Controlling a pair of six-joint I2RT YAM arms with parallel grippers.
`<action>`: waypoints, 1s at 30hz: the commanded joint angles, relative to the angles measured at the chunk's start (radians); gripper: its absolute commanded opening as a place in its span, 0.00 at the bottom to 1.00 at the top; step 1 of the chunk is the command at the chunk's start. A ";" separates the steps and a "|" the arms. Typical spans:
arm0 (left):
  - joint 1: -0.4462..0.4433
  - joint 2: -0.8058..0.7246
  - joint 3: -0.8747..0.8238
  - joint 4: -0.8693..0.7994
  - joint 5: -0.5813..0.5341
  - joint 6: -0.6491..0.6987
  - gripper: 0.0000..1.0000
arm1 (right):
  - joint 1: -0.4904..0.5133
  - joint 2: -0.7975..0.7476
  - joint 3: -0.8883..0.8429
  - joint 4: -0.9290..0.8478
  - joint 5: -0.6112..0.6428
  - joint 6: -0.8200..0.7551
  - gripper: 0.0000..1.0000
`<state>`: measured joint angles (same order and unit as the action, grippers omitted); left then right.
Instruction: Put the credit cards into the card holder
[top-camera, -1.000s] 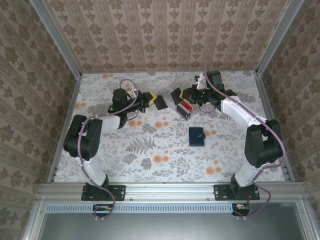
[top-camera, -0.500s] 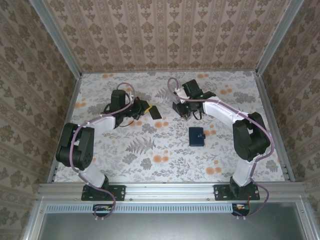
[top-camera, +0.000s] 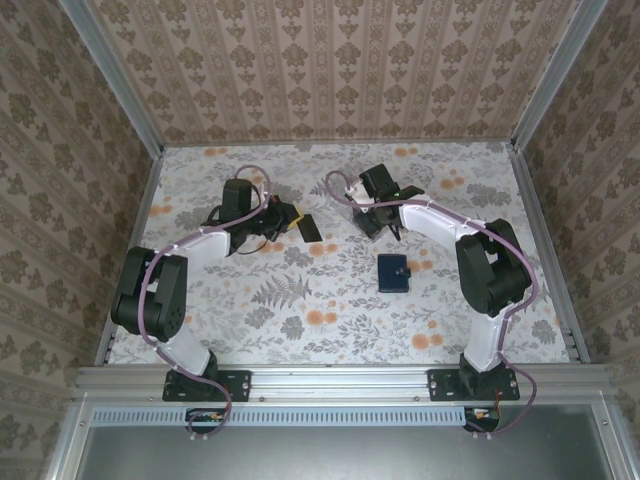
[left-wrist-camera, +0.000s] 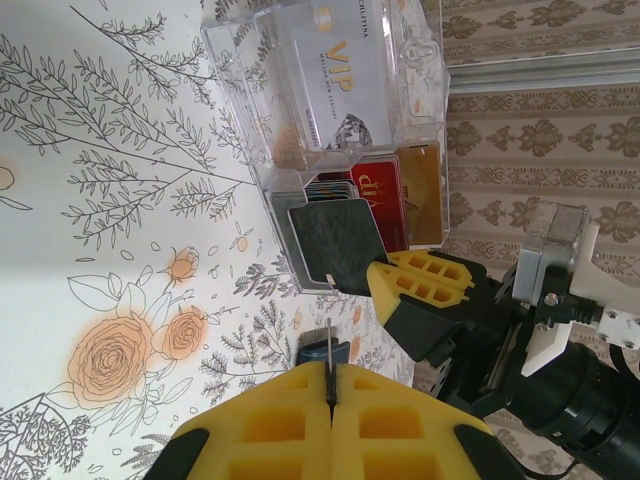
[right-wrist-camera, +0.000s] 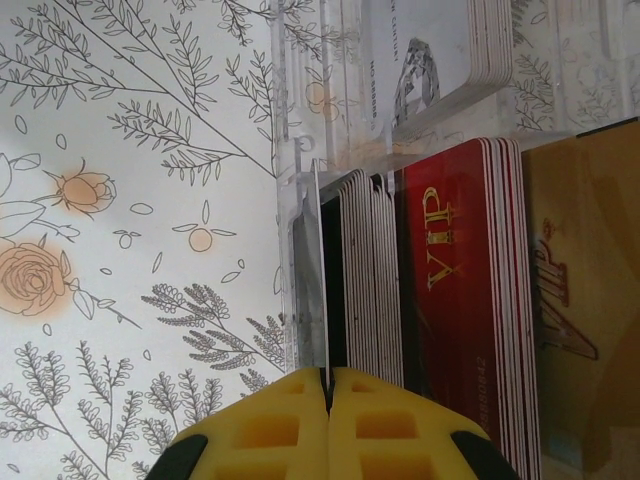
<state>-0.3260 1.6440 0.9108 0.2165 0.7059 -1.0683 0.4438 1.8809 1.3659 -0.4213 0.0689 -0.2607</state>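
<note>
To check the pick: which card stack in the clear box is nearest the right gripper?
The dark grey stack, just ahead of the right gripper; the red stack and gold stack lie farther aside.

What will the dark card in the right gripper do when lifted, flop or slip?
It will probably stay stiff: the dark card sticks out flat from the right gripper, without drooping. It is likely light, since edge-on it looks very thin. It might slip or twist, because only one edge is pinched.
</note>
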 joint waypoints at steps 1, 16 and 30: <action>-0.001 -0.018 0.031 -0.002 0.007 0.026 0.00 | -0.001 0.022 -0.011 0.024 0.034 -0.028 0.05; -0.009 -0.012 0.036 -0.002 0.008 0.022 0.00 | -0.001 0.038 -0.006 0.025 0.047 -0.036 0.22; -0.041 0.020 0.093 -0.007 0.032 0.040 0.00 | 0.001 -0.115 0.005 -0.052 0.039 0.133 0.42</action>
<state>-0.3588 1.6482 0.9680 0.2089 0.7116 -1.0534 0.4450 1.8034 1.3643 -0.4210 0.0765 -0.1860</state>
